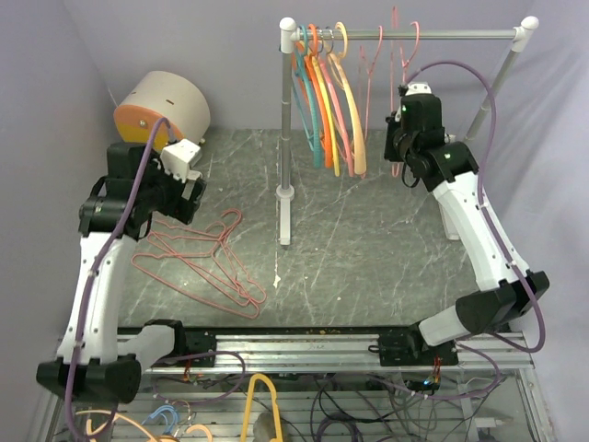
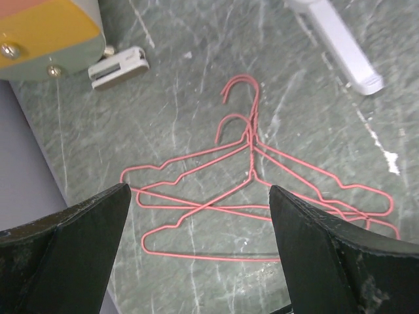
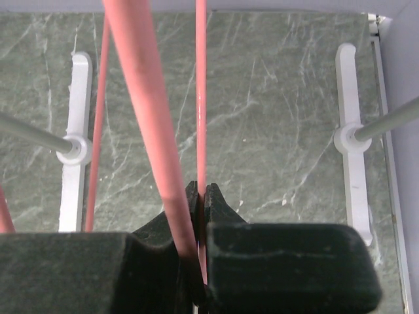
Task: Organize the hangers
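Starting at the left edge of the counter, I have the left gripper [image 2: 196, 194] hanging above the loose pink wire hangers [image 2: 251, 154] with its fingers spread wide and nothing between them. Those hangers lie flat in a tangle near the left edge, frames crossing and hooks pointing toward the far edge.

Moving right, the silver rail [image 1: 442, 35] runs along the far edge. The plastic hangers [image 1: 322, 120] in teal, orange, yellow and peach are bunched at its left end. A few thin pink ones hang further along.

Further right again, the right gripper [image 3: 201, 196] is pinched tight on one wire of the hung pink wire hanger [image 3: 201, 98], gripping it below the rail. Its hook seems to sit over the bar in the top view, though I can't confirm it is fully seated.

I judge the step in hand to be settling this hanger on the rail. To do it well I would keep the wrist level so the wire hangs plumb, ease the weight onto the bar, and open only once the hook carries it. Another pink wire runs just beside the fingers, so I would back off straight rather than sweep sideways.
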Available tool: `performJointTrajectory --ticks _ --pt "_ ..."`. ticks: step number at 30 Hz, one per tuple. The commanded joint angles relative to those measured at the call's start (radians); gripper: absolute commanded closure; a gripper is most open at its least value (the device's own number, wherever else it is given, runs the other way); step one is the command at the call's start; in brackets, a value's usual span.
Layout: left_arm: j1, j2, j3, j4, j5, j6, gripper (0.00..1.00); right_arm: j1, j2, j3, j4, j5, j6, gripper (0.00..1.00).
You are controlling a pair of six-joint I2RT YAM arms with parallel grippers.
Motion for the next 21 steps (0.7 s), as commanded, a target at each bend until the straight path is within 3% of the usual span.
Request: performJointTrajectory --ticks 1,9,13,21 --pt "0.006 0.073 0.019 0.025 -0.093 0.055 0.01 -0.048 0.051 0.087 -0.01 -0.065 -0.028 1.0" --pt "0.005 0.299 0.096 -0.007 -0.057 0.171 0.01 -0.099 0.148 0.127 0.022 -0.159 -0.018 1.0" --pt "0.006 0.395 0.118 -0.087 0.015 0.331 0.01 -0.101 0.181 0.102 0.051 -0.188 -0.008 1.0" --pt "0.017 0.587 0.163 -0.293 0.031 0.626 0.01 -0.101 0.171 0.022 0.111 -0.238 -0.004 1.0"
